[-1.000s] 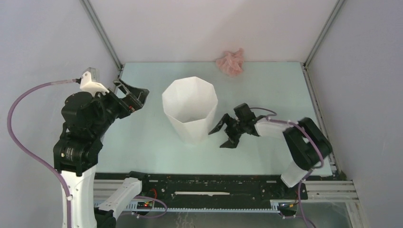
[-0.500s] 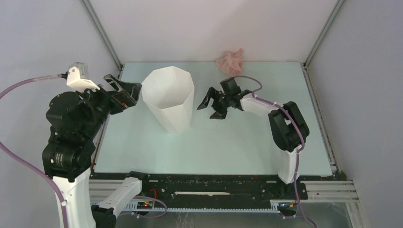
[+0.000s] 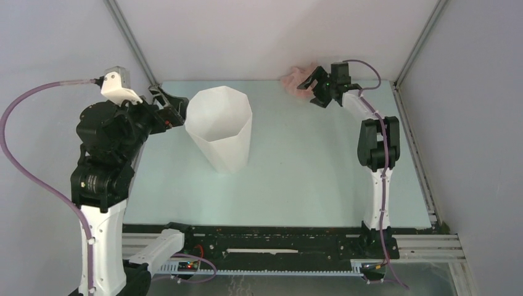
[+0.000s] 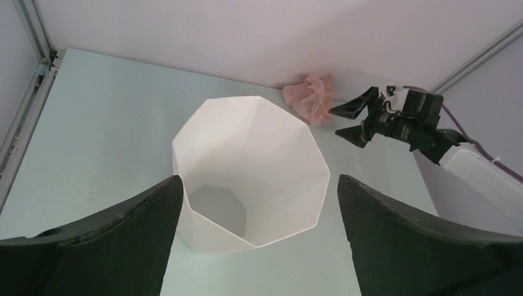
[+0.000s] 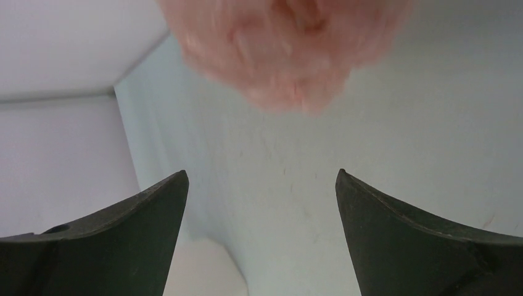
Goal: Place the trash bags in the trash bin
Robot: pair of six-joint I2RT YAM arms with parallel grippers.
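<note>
The pale-pink trash bag lies crumpled against the back wall, right of centre; it also shows in the left wrist view and, blurred, at the top of the right wrist view. The white faceted trash bin stands upright left of centre, its inside bare in the left wrist view. My right gripper is open and empty, just right of the bag. My left gripper is open and empty, just left of the bin's rim.
The pale-green table is enclosed by white walls at the back and both sides. A metal rail runs along each side edge. The right arm stretches across the right part of the table toward the back wall.
My right gripper has swung from beside the bin to the back wall next to the pink bag. The bin shifted left earlier and now stands still. My left gripper moved slightly toward the bin.
</note>
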